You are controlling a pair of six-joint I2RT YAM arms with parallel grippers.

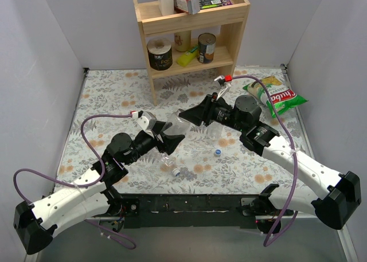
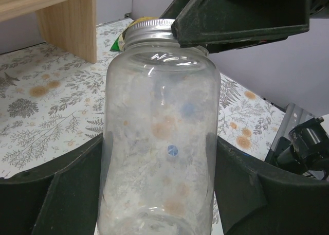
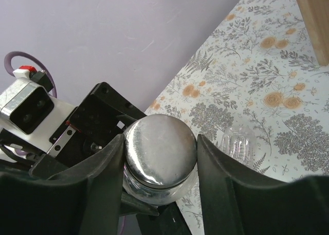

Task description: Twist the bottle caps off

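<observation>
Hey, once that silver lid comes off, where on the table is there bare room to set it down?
Bare cloth lies at the far left, between the shelf and the left wall. The middle is crowded: left gripper shut on the wide bottle, right gripper on its silver lid, loose bottles and blue caps nearby.

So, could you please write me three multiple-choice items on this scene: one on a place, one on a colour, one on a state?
1. Where is the wide-mouthed clear bottle?
A) lying on the table
B) on the wooden shelf
C) between the fingers of the left gripper

2. What colour is the lid on it?
A) silver
B) blue
C) red

3. How is the right gripper?
A) open, away from the bottle
B) shut on the lid
C) shut on a tin can

Answers:
1 C, both fingers press the bottle's sides.
2 A, the lid shines metal-grey.
3 B, its fingers flank and touch the lid.
</observation>
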